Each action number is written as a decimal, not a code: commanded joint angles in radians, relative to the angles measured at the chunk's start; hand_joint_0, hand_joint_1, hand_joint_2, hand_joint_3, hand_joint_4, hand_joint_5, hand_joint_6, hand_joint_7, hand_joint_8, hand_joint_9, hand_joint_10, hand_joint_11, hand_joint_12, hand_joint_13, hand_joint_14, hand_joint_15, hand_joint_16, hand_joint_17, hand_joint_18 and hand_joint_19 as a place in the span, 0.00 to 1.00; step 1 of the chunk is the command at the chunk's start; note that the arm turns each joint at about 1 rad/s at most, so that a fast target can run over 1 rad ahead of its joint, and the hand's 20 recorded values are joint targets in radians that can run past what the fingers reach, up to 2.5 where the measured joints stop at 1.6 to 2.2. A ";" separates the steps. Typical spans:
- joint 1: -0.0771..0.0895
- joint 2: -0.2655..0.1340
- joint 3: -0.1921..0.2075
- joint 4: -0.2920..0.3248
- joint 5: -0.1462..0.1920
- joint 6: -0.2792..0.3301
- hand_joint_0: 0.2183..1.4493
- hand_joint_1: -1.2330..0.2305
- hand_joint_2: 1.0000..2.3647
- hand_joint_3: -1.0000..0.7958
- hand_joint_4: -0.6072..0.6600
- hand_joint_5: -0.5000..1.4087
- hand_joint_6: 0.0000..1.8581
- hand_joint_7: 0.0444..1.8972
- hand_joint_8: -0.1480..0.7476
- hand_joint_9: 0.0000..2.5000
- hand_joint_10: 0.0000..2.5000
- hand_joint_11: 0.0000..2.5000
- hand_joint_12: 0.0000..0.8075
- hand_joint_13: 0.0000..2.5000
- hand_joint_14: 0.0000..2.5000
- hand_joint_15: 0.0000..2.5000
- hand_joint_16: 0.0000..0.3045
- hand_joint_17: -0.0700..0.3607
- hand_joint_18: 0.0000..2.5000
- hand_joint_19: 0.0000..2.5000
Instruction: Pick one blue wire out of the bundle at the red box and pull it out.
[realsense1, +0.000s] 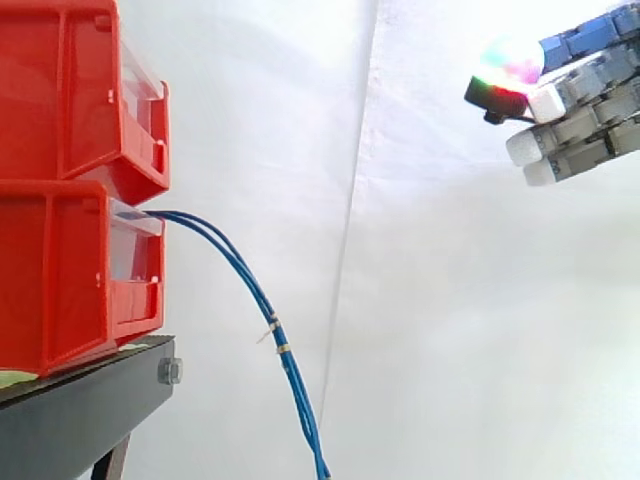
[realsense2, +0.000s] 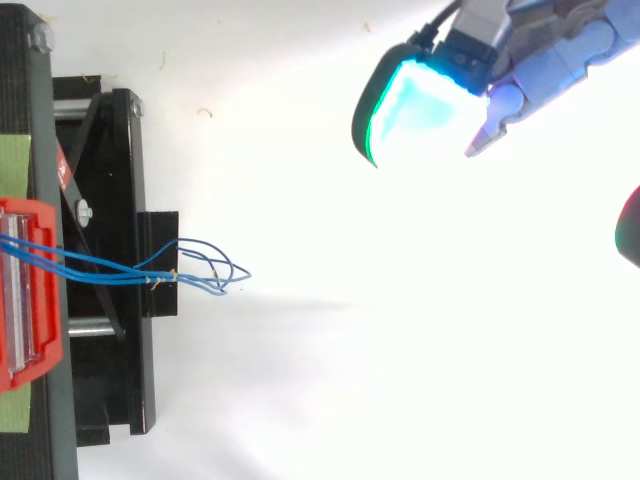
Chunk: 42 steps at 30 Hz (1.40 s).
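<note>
The side view shows two stacked red bins: the blue wires leave the front of the lower bin, beneath the upper bin, and hang in a curve past the black stand, bound by two pale ties. From above, the wires' loose ends splay just beyond the stand. The hand hovers high at the right, well apart from the wires, fingers straight and holding nothing. White curtain lies between.
</note>
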 joint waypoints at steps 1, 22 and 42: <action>0.001 0.000 0.000 0.003 0.059 -0.032 0.28 0.46 0.00 0.32 0.76 0.19 0.27 0.44 0.49 0.30 0.00 0.06 0.45 0.21 0.00 0.05 0.14 0.38 0.11 0.05; 0.018 -0.118 0.000 0.132 0.128 -0.052 0.28 0.46 0.00 0.32 0.77 0.19 0.27 0.45 0.50 0.32 0.00 0.08 0.45 0.23 0.00 0.07 0.14 0.38 0.13 0.06; 0.061 -0.304 0.003 0.387 0.175 -0.100 0.29 0.46 0.00 0.32 0.78 0.20 0.27 0.46 0.50 0.34 0.00 0.09 0.45 0.24 0.00 0.08 0.14 0.38 0.15 0.07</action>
